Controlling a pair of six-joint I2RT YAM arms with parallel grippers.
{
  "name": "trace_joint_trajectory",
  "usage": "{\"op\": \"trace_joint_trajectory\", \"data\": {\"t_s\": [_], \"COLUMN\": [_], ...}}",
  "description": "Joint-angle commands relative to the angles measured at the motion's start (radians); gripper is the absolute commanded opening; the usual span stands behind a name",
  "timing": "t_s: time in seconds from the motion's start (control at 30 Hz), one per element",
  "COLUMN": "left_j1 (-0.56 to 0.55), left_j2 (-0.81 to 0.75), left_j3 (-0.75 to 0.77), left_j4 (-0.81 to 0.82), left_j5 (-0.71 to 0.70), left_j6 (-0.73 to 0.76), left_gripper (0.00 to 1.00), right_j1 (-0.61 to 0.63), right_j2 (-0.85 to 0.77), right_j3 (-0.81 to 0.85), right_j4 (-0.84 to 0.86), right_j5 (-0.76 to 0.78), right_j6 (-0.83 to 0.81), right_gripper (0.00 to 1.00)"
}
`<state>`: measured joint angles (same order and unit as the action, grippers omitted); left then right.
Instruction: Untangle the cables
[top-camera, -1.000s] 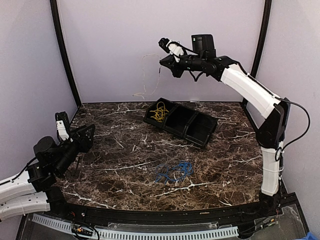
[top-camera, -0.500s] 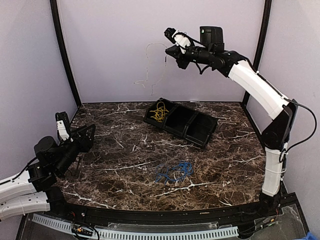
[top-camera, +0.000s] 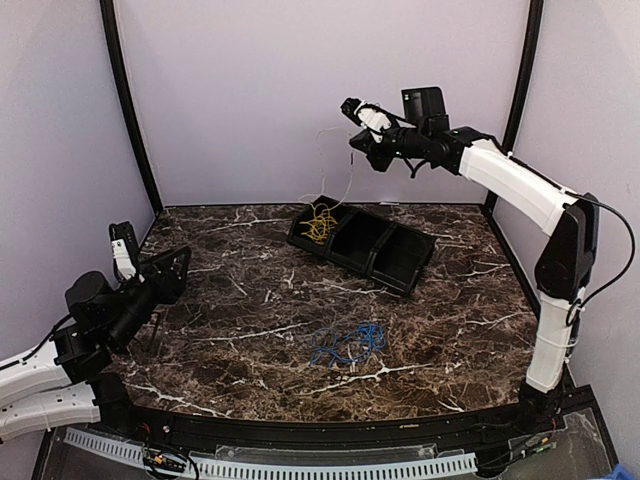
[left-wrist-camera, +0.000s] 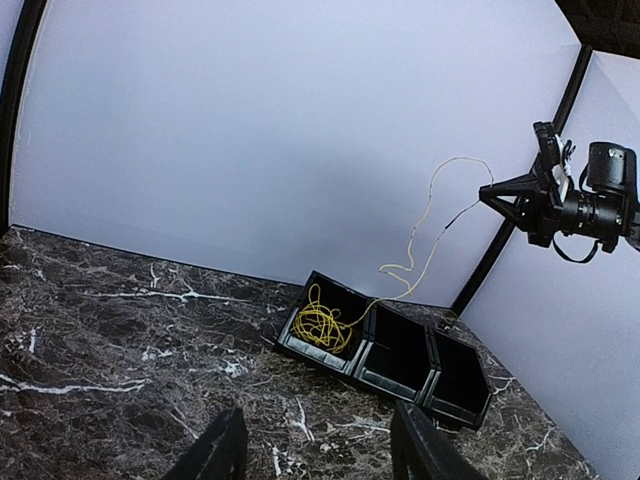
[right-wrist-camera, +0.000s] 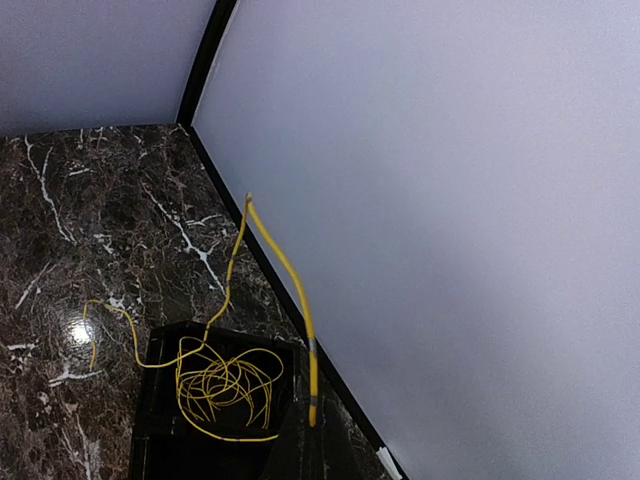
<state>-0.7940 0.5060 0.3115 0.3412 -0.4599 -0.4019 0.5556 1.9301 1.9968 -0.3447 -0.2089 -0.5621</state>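
The yellow cable (top-camera: 318, 225) lies mostly coiled in the left compartment of a black three-part tray (top-camera: 400, 258). One end rises from the coil to my right gripper (top-camera: 358, 138), which is shut on it high above the tray's left end. In the right wrist view the strand leaves the gripper (right-wrist-camera: 313, 425), arcs up and drops to the coil (right-wrist-camera: 225, 390). The blue cable (top-camera: 345, 343) lies in a loose bundle on the marble table, near the front centre. My left gripper (top-camera: 172, 272) hovers open and empty at the left edge, facing the tray (left-wrist-camera: 455, 375) and yellow cable (left-wrist-camera: 320, 325).
Pale walls close in the back and both sides, with black curved posts at the corners (top-camera: 128, 110) (top-camera: 520, 80). The tray sits at an angle at the back centre; its middle and right compartments hold nothing. A black rail runs along the near table edge (top-camera: 330, 430).
My right arm swung right, then came down a little with the yellow cable's end, so the hanging strand now falls closer over the tray. The left arm stayed still.
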Motion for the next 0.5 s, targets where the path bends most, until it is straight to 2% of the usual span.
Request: {"op": "trace_joint_trajectory", "data": {"t_s": [0.0,0.17,0.47], "left_j1": [0.006,0.006,0.006], "left_j2": [-0.034,-0.043,-0.045], "left_j3": [-0.023,-0.032,-0.049], "left_j4": [0.006,-0.004,-0.018], "left_j5": [0.011,0.016,-0.001], "left_j6": [-0.029,-0.045,-0.048], "left_gripper": [0.52,0.51,0.51], "right_j1": [-0.016,-0.018,-0.018], "right_j2": [0.01,0.103,0.304], "right_j3": [-0.021,0.005,0.15], "right_j4": [0.066,0.062,0.058], "right_j5": [-0.007,-0.026,-0.03], "right_j6": [0.031,0.039,0.052], "right_gripper": [0.0,0.0,0.0]}}
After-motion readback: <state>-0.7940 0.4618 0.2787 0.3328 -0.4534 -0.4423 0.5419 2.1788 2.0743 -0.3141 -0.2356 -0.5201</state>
